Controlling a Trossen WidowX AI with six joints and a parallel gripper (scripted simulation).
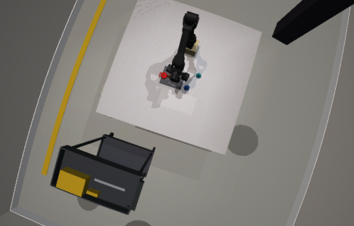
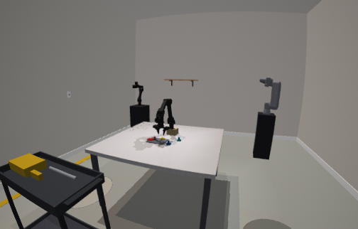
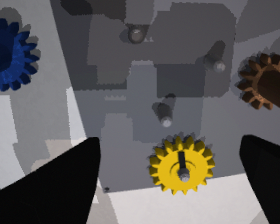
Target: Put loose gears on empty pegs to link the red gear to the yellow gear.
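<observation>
My gripper is open and empty above the grey board. The yellow gear with its black stripe sits on a peg, low between the fingers in the wrist view. Bare pegs stand beyond it. A brown gear with a tall knob is on the board at the right; its peg is hidden. The red gear is beside it; their contact is cut off in the wrist view. A blue gear and a teal gear stand off the board.
The white table carries the board and the arm's tan base block. The blue gear is close to the board's edge; the teal gear is farther out. A dark cart with yellow blocks stands apart from the table.
</observation>
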